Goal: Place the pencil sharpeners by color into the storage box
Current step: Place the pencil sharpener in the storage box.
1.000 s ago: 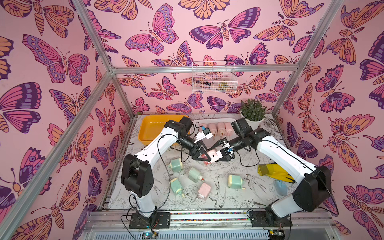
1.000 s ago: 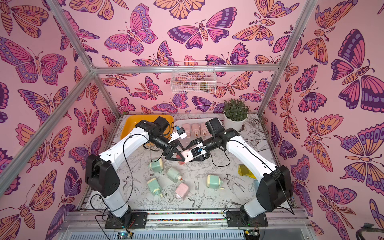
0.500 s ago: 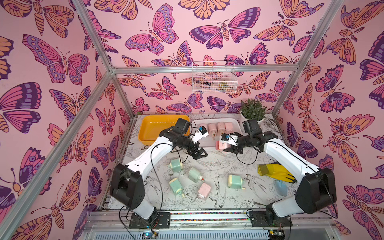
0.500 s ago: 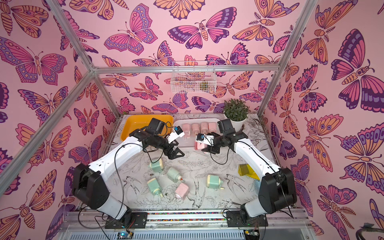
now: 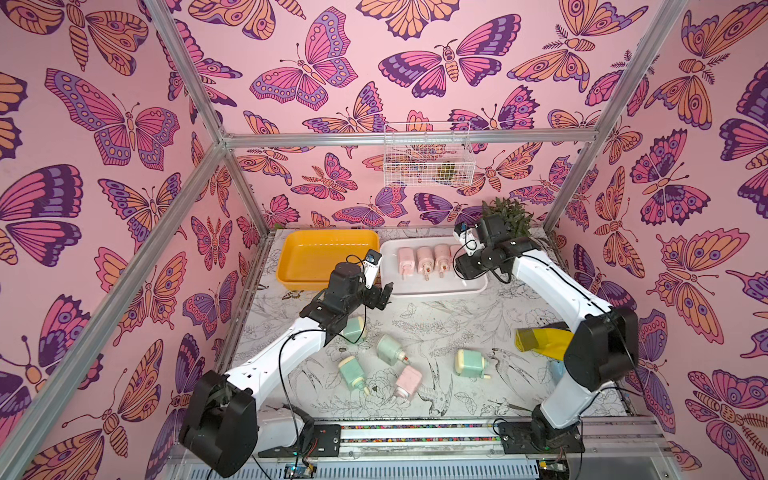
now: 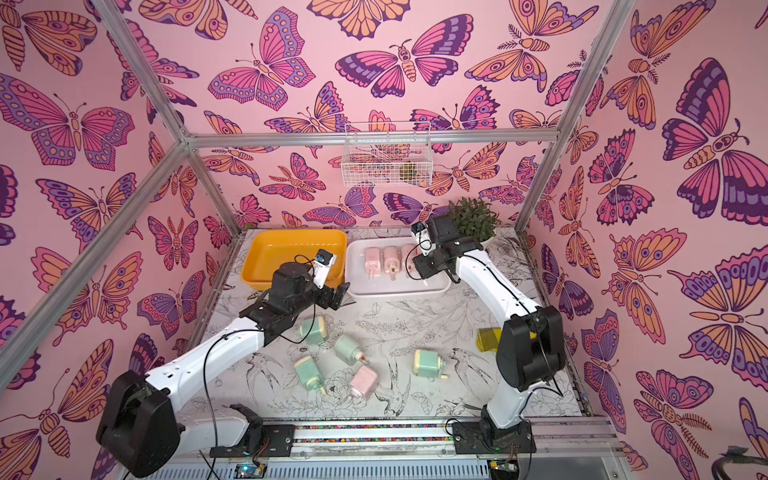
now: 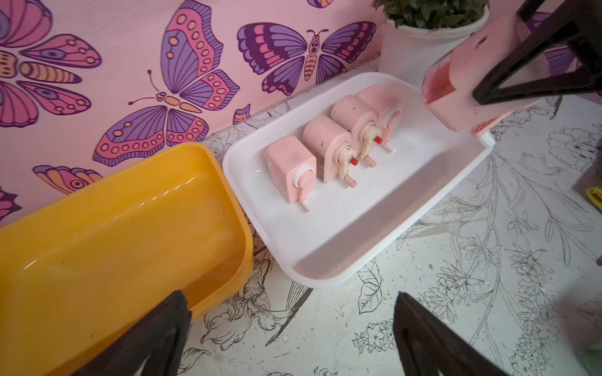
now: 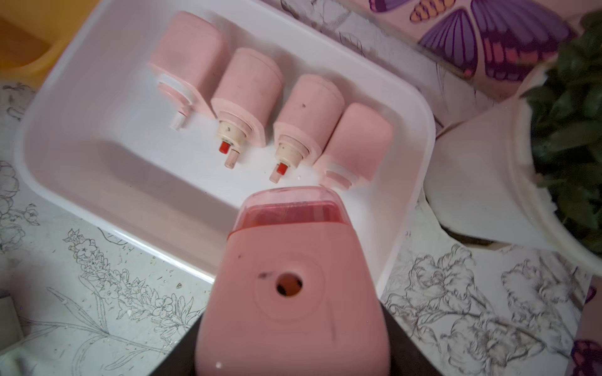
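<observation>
At the far left of the surface (image 5: 478, 324), a yellow box (image 5: 299, 266) is seen with nothing in it. Its near rim is overhung by the left hand (image 5: 384, 296), whose jaws are spread wide and hold nothing. A reach for a green sharpener could go wrong here: the nearest green one (image 5: 355, 328) lies partly under the left forearm, so it could be knocked aside by the arm as the hand is turned back toward it.

In the open middle, 3 more green sharpeners (image 5: 351, 371) (image 5: 390, 350) (image 5: 471, 363) and 1 pink sharpener (image 5: 407, 380) are left loose. The pink one lies close beside a green one, and its neighbour could be nudged or pinched along with it if the jaws are closed carelessly. Cranks stick out at odd angles and could be caught by a finger.

Further right, a white box (image 5: 432, 291) is seen with 4 pink sharpeners (image 8: 247, 88) laid in a row. A 5th pink sharpener (image 8: 293, 286) is gripped by the right hand (image 7: 508, 78) and is held above the right end of that box. The free floor lies mostly in front of the row. If the sharpener is let go where it hangs, it could land on the box rim or on the end sharpener of the row and tip out onto the surface. A potted plant (image 5: 509, 216) stands just behind the right wrist and could be brushed if the arm is swung back. At the far right, a yellow work glove lies beside the right arm's elbow.
</observation>
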You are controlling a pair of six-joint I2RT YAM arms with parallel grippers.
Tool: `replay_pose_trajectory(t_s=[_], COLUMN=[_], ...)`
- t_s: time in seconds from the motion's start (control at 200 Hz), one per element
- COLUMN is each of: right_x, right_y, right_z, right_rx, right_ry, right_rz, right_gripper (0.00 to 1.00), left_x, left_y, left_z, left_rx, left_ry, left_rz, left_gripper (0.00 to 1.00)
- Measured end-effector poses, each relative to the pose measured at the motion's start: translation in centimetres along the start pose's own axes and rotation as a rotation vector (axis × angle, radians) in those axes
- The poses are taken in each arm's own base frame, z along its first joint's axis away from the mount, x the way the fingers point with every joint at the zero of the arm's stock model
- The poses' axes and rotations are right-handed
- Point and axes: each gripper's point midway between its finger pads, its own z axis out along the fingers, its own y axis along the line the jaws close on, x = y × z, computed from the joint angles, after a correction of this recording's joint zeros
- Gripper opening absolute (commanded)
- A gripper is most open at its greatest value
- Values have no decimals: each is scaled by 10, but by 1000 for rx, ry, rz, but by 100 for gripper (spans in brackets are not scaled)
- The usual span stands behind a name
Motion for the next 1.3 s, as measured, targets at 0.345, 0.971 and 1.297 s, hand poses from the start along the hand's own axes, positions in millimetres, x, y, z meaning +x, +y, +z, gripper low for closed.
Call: replay_pose_trajectory(t_s=[0.345, 0.971, 1.297], right_x=[15, 32, 40], right_y=[-16, -4, -8], right_z=[36, 90, 108], right_rx=[177, 177, 154], right_ry=[243, 401, 422], right_rz=[225, 318, 373], right_gripper=[0, 7, 32], left_x=[-19, -9, -8], left_y=[20, 21, 21], left_z=[-13, -11, -11], left_rx=[-112, -120, -124], left_ry=[-95, -76, -73], left_rz=[-64, -58, -58], left_gripper=[100, 100, 100])
